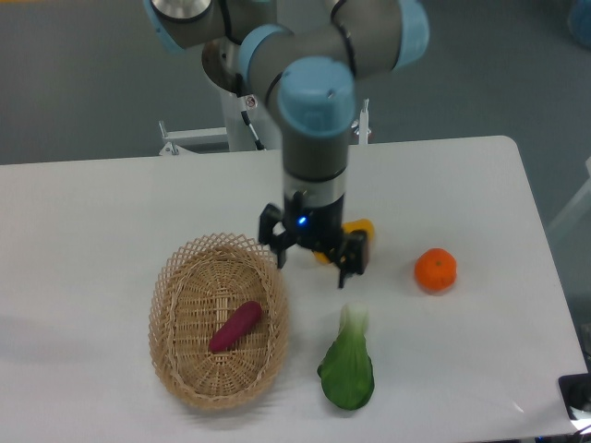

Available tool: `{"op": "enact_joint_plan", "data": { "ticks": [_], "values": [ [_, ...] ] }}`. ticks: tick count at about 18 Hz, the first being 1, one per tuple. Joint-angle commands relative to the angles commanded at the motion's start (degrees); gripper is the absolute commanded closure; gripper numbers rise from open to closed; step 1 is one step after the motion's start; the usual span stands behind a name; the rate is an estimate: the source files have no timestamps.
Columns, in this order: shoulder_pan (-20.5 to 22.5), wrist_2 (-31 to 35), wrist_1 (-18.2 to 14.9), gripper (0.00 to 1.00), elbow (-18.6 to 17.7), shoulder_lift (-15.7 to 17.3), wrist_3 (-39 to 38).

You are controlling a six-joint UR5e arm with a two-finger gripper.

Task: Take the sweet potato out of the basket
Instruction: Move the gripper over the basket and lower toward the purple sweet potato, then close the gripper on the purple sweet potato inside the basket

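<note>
Yellow fruit (362, 228) mostly hidden behind gripper (311, 264)

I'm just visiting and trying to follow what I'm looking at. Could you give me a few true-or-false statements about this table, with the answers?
1. The magenta-purple sweet potato lies inside the tan oval wicker basket. True.
2. The black two-finger gripper is holding the sweet potato. False: it is open and empty, above the table beside the basket's right rim.
3. The round orange fruit sits in the basket. False: it rests on the white table, right of the gripper.
4. A leafy green vegetable lies on the table, right of the basket. True.
</note>
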Motion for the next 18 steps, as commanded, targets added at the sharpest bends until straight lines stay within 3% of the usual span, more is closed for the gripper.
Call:
{"op": "enact_joint_plan", "data": {
  "ticks": [8,12,18],
  "values": [
    [-3.07,0.09,0.61,0.00,-3.51,-4.57,2.90],
    [-4.57,0.35,5.79,0.00,-5.19,-7.12,2.55],
    [-4.93,0.35,6.42,0.00,-6.59,-8.44,2.46]
  ]
}}
